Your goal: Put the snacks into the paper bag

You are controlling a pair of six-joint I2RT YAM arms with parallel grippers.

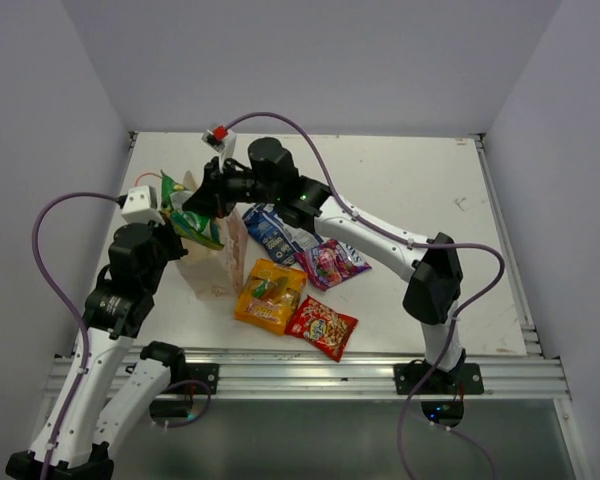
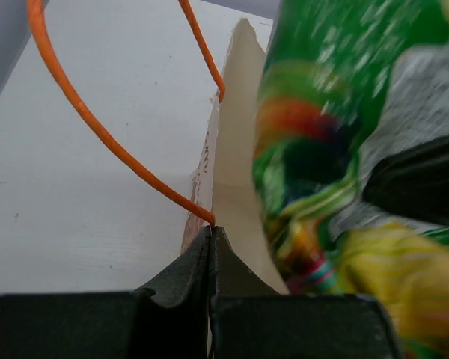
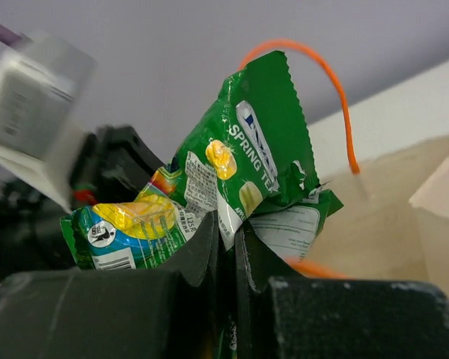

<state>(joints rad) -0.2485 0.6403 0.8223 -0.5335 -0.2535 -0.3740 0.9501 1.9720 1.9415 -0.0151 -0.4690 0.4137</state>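
While the left tool (image 2: 212, 238) pinches the rim of the tan paper bag (image 2: 236, 142), standing near the counter's (image 1: 410, 180) left edge, the right tool (image 3: 226, 233) pinches a crumpled, glossy green-white packet (image 3: 247, 157), yellow-patched, at the bag's mouth.

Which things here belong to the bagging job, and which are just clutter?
Job:
tan paper bag with orange string handles
green foil packet
blue foil packet
purple-pink foil packet
orange-yellow foil packet
red foil packet
left gripper, pinching the bag's rim
right gripper, clamping the green packet

Bystanders:
purple cables
white table
metal rail
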